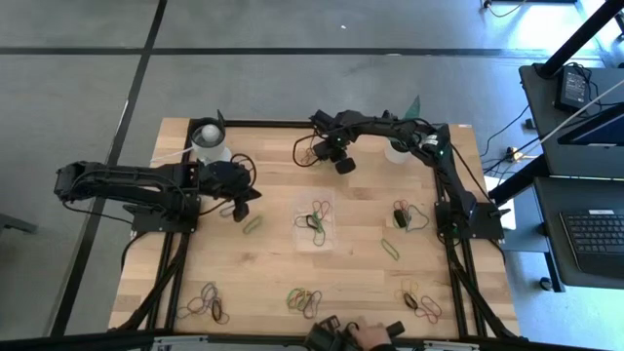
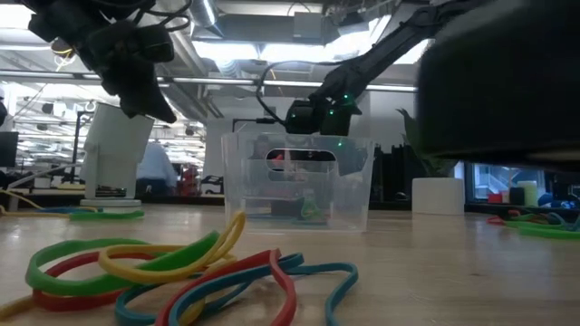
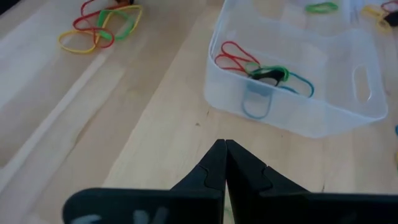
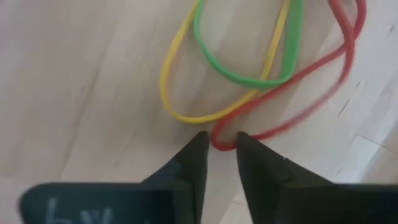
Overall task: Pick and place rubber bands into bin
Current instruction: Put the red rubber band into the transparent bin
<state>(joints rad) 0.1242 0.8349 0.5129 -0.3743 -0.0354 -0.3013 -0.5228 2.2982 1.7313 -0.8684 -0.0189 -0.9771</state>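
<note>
The clear bin (image 1: 314,222) stands mid-table with several rubber bands (image 3: 267,73) on its floor. My right gripper (image 1: 343,166) points down at the far side of the table, over a red (image 4: 292,115), a yellow (image 4: 171,93) and a green rubber band (image 4: 249,78) that lie flat on the wood. It is open, with the end of the red loop between its fingertips (image 4: 221,138). My left gripper (image 1: 244,205) is shut on nothing, above the table left of the bin (image 3: 323,118). My right gripper comes from above with one fingertip on either side of the red band's loop end (image 4: 222,144). That end lies on the table in the gap. I cannot tell whether the fingers touch it.
More piles of bands lie near the front edge (image 1: 205,304) (image 1: 304,299) (image 1: 421,297) and right of the bin (image 1: 405,216). A single green band (image 1: 253,224) lies by my left gripper. A white pot (image 1: 210,141) and a white cup (image 1: 398,151) stand at the back. A person's hand (image 1: 366,331) is at the near edge.
</note>
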